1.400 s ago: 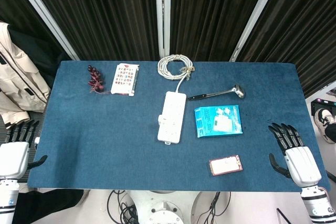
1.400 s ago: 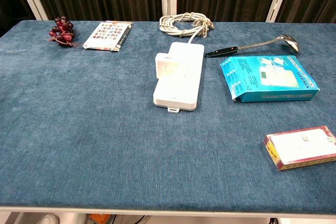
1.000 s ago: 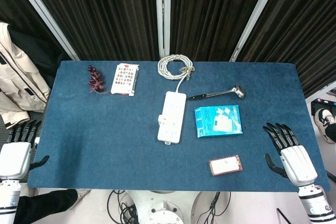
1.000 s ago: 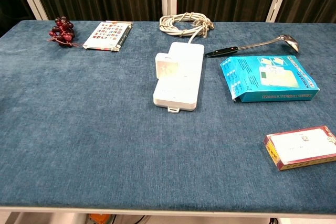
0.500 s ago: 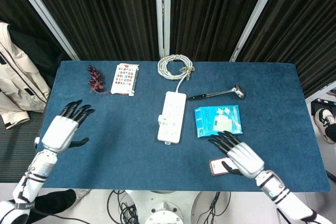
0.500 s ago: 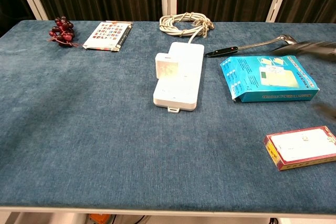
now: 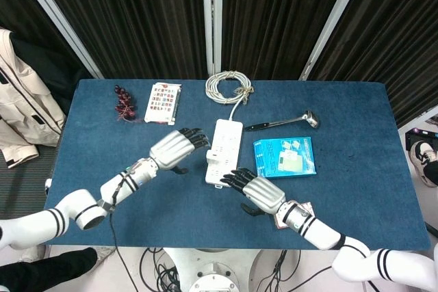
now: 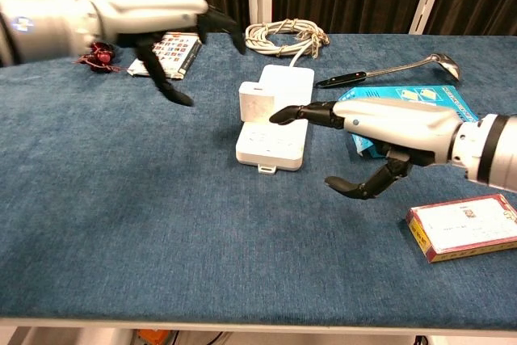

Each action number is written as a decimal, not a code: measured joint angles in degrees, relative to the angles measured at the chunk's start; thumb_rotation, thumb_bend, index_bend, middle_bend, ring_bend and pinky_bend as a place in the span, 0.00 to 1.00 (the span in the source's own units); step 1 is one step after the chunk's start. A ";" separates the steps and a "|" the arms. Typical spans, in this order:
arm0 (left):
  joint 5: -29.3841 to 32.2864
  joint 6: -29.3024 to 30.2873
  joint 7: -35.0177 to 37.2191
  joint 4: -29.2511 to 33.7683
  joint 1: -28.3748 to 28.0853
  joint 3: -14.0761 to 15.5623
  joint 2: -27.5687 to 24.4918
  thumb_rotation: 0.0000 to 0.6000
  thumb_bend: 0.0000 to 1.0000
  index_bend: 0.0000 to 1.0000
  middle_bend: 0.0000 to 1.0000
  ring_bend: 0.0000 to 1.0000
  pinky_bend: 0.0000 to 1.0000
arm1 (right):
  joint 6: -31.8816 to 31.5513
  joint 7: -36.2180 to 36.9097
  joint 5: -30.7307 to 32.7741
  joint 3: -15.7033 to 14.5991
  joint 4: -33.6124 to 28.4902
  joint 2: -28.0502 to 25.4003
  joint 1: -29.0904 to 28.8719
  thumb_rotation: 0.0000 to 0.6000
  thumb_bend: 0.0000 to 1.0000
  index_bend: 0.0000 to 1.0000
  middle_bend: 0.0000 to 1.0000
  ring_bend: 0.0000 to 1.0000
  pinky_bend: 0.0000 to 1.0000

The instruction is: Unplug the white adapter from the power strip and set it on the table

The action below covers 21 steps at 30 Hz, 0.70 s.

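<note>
The white power strip lies lengthwise in the middle of the blue table. The white adapter stands plugged into the strip's left side. My left hand hovers open just left of the strip, above table height, its fingers spread and pointing toward it. From the near right, my right hand reaches in open, with its fingertips close beside the adapter and over the strip. Neither hand holds anything.
The strip's coiled cable lies at the back. A ladle and a blue box lie to the right. A red-edged box sits near the front right. A booklet and dark grapes are at the back left.
Both hands swung in from the table's outer front corners to the power strip, left hand to its left side, right hand to its near end. The adapter and strip stayed put.
</note>
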State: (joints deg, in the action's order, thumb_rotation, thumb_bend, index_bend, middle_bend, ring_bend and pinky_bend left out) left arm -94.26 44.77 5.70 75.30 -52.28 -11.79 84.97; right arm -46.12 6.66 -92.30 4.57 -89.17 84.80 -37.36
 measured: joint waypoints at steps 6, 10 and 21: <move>-0.47 -1.62 3.63 -6.93 -5.27 0.48 5.10 1.00 0.16 0.27 0.23 0.14 0.32 | 0.72 0.34 1.54 -0.70 2.50 2.75 -1.33 1.00 0.41 0.02 0.09 0.00 0.00; -1.03 -1.84 5.62 -10.39 -8.01 1.55 7.61 1.00 0.16 0.28 0.25 0.17 0.35 | 0.84 0.83 2.02 -1.38 3.75 4.11 -2.01 1.00 0.41 0.02 0.09 0.00 0.00; -1.20 -0.79 6.08 -14.85 -10.74 4.19 10.72 1.00 0.18 0.31 0.27 0.20 0.40 | 0.35 1.43 3.01 -2.63 5.79 5.87 -3.21 1.00 0.42 0.02 0.09 0.00 0.00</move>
State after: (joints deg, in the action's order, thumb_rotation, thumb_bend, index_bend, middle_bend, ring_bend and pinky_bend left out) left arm -95.46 43.98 11.78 60.45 -63.02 -7.60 95.69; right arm -45.77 8.08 -89.28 1.94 -83.38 90.67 -40.57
